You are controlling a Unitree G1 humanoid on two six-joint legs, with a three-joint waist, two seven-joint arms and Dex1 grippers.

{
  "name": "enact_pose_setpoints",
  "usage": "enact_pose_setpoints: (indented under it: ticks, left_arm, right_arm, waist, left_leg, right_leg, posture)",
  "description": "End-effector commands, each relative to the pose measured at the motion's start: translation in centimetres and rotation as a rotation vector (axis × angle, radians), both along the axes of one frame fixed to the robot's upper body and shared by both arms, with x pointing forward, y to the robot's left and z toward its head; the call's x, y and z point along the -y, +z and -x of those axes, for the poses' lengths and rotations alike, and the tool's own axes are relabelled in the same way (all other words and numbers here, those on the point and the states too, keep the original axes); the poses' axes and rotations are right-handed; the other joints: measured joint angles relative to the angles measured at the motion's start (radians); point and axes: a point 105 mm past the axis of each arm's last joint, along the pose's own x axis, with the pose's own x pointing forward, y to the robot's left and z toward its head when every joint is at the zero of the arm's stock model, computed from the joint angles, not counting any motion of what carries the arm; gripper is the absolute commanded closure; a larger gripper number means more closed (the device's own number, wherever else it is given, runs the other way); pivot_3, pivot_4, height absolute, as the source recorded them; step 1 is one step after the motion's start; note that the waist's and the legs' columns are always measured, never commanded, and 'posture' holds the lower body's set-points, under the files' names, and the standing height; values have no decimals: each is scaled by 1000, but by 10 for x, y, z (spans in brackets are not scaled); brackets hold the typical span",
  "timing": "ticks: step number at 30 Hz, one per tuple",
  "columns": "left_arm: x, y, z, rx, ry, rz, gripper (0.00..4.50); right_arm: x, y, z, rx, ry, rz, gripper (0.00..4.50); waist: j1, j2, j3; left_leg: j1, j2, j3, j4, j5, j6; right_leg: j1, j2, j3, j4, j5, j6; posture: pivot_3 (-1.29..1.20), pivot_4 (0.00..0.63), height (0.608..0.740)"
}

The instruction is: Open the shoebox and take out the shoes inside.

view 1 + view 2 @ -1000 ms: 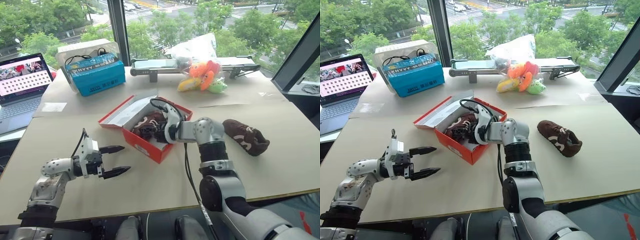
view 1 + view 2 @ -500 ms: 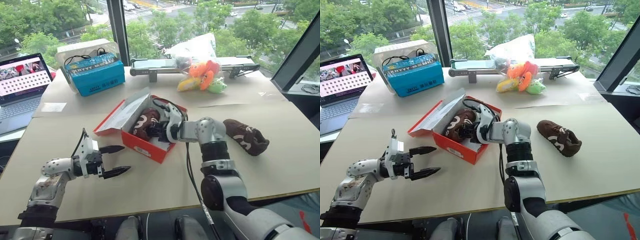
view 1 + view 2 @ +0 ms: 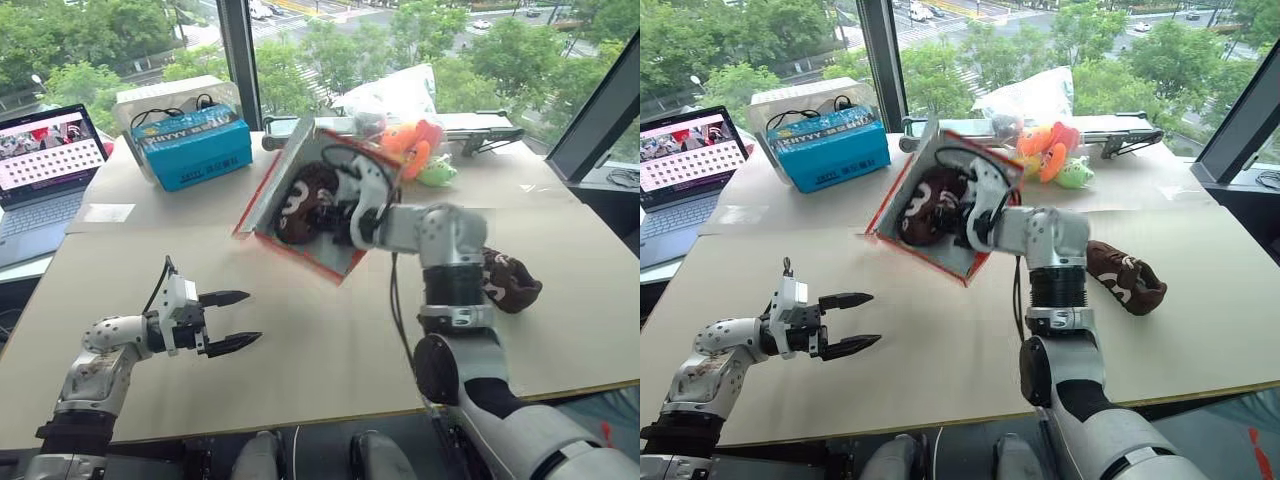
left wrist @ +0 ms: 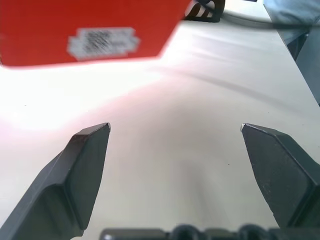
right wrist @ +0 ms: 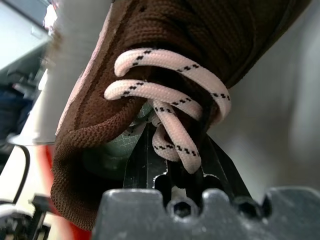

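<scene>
Large windows with green trees outside stand behind a wide beige table (image 3: 300, 360). Above the middle of the table, the red shoebox (image 3: 300, 245) is off the surface and tipped steeply, its open white inside facing the camera and its long axis slanting from upper right down to lower left. One brown shoe (image 3: 298, 203) sits inside it, lying along the box. The right gripper (image 3: 345, 215) reaches into the box, its fingers clamped nearly shut on the shoe at the laces (image 5: 167, 107); box and shoe hang in the air together with it. A second brown shoe (image 3: 508, 280) lies flat on the table to the right, partly behind the right arm. The left gripper (image 3: 228, 320) hovers low over the near left of the table, fingers spread wide and holding nothing. Farther back sit a blue box (image 3: 190, 145), a laptop (image 3: 40, 160) at the left edge, and a bag of colourful plush toys (image 3: 415, 150).
</scene>
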Motion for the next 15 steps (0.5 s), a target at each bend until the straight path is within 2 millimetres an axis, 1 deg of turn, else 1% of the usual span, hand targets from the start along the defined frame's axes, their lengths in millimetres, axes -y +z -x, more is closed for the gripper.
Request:
enact_pose_setpoints:
  ticks: [1, 4, 9, 12, 15]
  left_arm:
    - [4, 8, 0, 33, -23, -13, 0]
    - [4, 9, -1, 35, -24, -12, 0]
    - [5, 10, -1, 36, -31, -9, 0]
    - [5, 9, -1, 35, -35, -11, 0]
    - [5, 9, -1, 34, -38, -14, 0]
  right_arm:
    - [3, 15, 8, 55, 20, -11, 4488]
    - [6, 11, 9, 43, 14, -5, 4488]
    - [3, -8, 16, -57, 40, -47, 4488]
    - [-12, -14, 27, -173, 123, -157, 4488]
    - [-27, -13, 37, -276, 199, -258, 4488]
  waist:
    - [-2, 0, 0]
    - [-1, 0, 0]
    - [-2, 0, 0]
    - [-2, 0, 0]
    - [-1, 0, 0]
  left_leg:
    - [0, 0, 0, 0, 0, 0]
    - [0, 0, 0, 0, 0, 0]
    - [0, 0, 1, 0, 0, 0]
    - [0, 1, 1, 0, 0, 0]
    - [0, 1, 1, 0, 0, 0]
  right_leg:
    - [0, 0, 0, 0, 0, 0]
    - [0, 0, 0, 0, 0, 0]
    - [0, 0, 0, 0, 0, 0]
    - [0, 1, 0, 0, 0, 0]
    - [0, 1, 0, 1, 0, 0]
  posture:
    - [0, 150, 740]
    - [0, 150, 740]
    - [0, 150, 740]
    - [0, 150, 740]
    - [0, 150, 740]
